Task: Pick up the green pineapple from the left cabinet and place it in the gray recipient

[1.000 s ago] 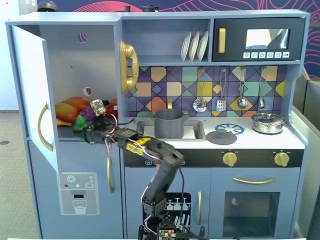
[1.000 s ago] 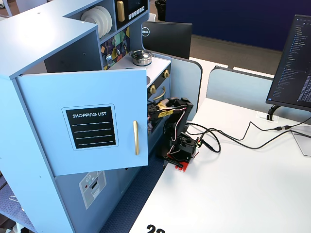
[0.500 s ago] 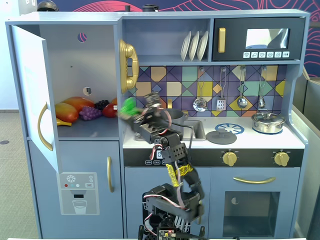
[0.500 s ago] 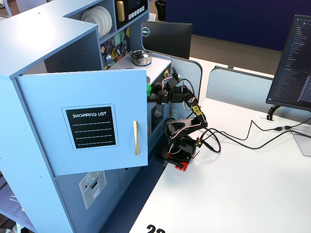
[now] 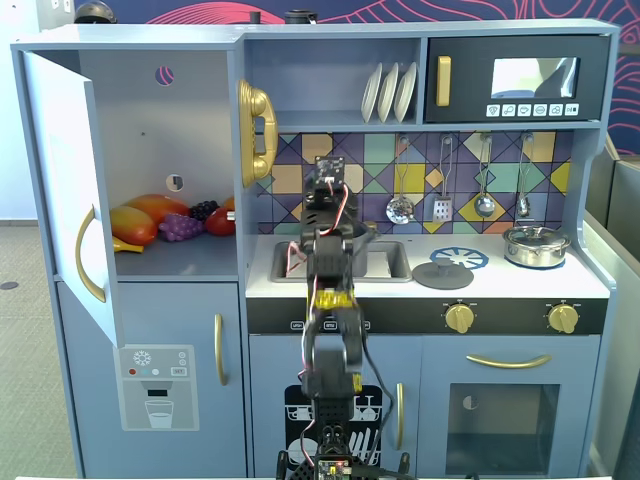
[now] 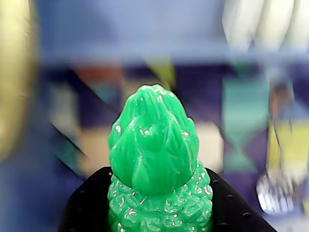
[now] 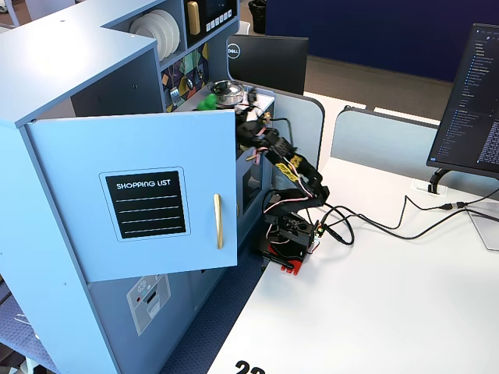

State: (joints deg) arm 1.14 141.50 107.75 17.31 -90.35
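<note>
My gripper [image 6: 159, 205] is shut on the green pineapple [image 6: 157, 159]. Its black jaws clasp the bumpy body on both sides, and the leafy top points up. In a fixed view the gripper [image 5: 329, 182] is raised in front of the tiled backsplash, above the sink and right of the left cabinet [image 5: 165, 265]. The arm hides the pineapple there. In another fixed view the pineapple [image 7: 207, 102] shows as a green spot past the open door's edge. The cabinet door [image 5: 65, 190] stands open. A gray pot is partly in view in the sink, behind the arm.
An orange-red mango [image 5: 135, 224], purple grapes [image 5: 180, 228] and red fruit [image 5: 220, 221] lie in the left cabinet. A gold telephone [image 5: 256, 132] hangs on its side wall. A sink [image 5: 385, 262], a gray lid [image 5: 443, 273] and a shiny silver pot [image 5: 536, 246] are on the counter. Utensils [image 5: 443, 195] hang on the backsplash.
</note>
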